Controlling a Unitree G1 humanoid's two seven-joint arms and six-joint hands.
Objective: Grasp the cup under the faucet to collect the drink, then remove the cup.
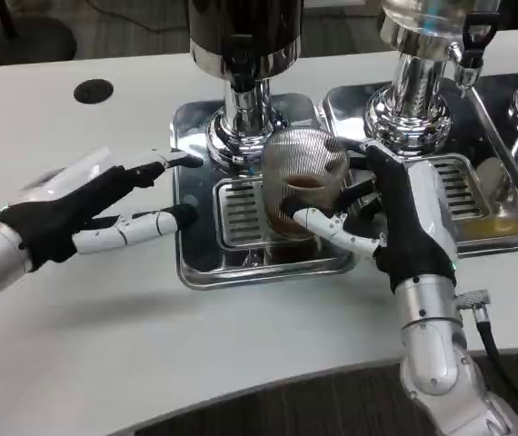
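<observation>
Right hand point(395, 227) grips cup point(303, 177); no writing legible.

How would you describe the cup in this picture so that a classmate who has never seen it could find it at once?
Start at the dark drink dispenser on the chrome drip tray in the middle of the white table. The cup is held just above the tray's grille, with the right hand around it. Unlike its shiny neighbours, it has a dull, textured surface and brown liquid inside.

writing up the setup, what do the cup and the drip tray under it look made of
The cup looks like clear textured glass or plastic: dimpled wall, brown drink showing through. The drip tray looks like polished metal, probably stainless steel: mirror-bright, reflecting its surroundings, with a slotted grate. The right hand grips the cup.
</observation>
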